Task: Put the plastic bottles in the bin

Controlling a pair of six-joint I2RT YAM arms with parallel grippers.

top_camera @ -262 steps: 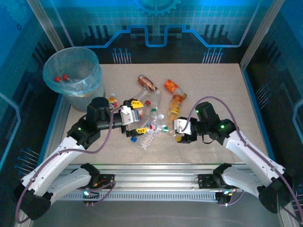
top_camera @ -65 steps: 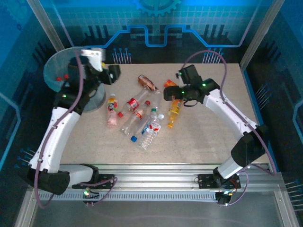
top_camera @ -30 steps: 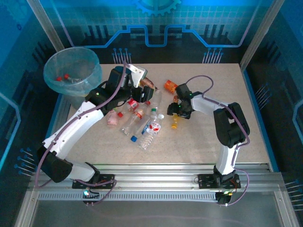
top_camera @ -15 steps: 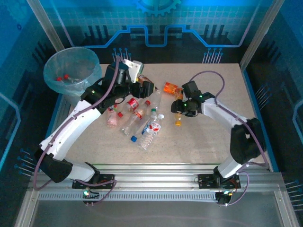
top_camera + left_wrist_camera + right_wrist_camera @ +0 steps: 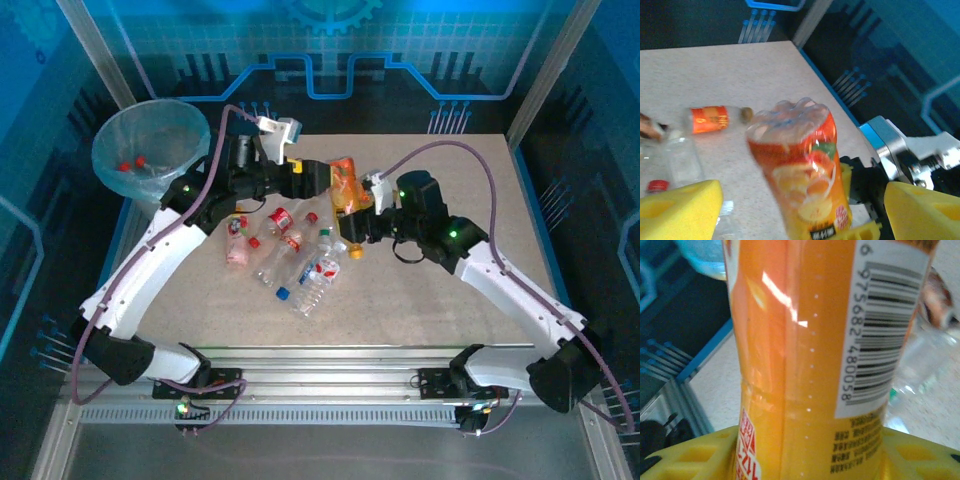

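My right gripper [image 5: 352, 222] [image 5: 810, 462] is shut on an orange plastic bottle [image 5: 344, 186] [image 5: 805, 340] and holds it off the table, cap end down. My left gripper [image 5: 318, 182] [image 5: 800, 215] is open, with its yellow fingers [image 5: 680, 210] wide on either side of that bottle [image 5: 800, 165], not touching it. The grey bin [image 5: 105, 150] with its pale bag stands at the back left and has red-capped bottles [image 5: 130, 165] inside. More plastic bottles [image 5: 290, 250] lie on the table below the grippers.
A pink bottle [image 5: 235, 242] and a red-labelled one [image 5: 281, 220] lie left of the pile. Another orange-labelled bottle [image 5: 715, 119] rests on the table behind the held one. A blue frame rail [image 5: 128, 235] runs along the table's left edge.
My right gripper has lifted the orange bottle and carried it left towards the left gripper. The left gripper has closed a little and swung right around it.
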